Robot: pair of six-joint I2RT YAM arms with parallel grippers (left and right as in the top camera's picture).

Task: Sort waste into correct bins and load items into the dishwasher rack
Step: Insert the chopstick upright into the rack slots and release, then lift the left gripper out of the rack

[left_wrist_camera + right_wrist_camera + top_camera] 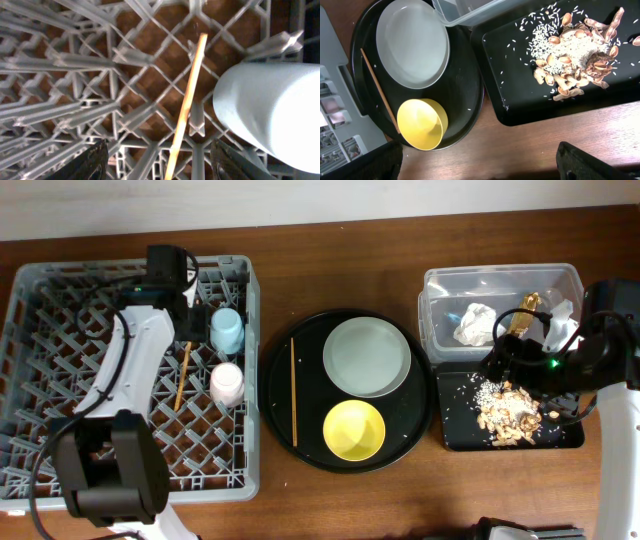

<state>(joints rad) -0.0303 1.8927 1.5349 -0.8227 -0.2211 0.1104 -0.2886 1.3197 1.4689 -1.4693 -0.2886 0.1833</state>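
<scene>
Chopstick [189, 100] is lying loose on the dishwasher rack [75, 115] just beneath the left gripper [162, 159], whose fingers [95, 162] are standing apart and empty, so any sideways drift is risking dislodging it or bumping the blue cup [270, 110] beside one finger.

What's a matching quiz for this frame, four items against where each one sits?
Items:
1. blue cup
2. yellow bowl
3. crumpled tissue
4. food scraps

Places:
A. shallow black tray
B. dishwasher rack
C. clear tub
D. round black tray

Pairs: 1-B, 2-D, 3-C, 4-A.
</scene>
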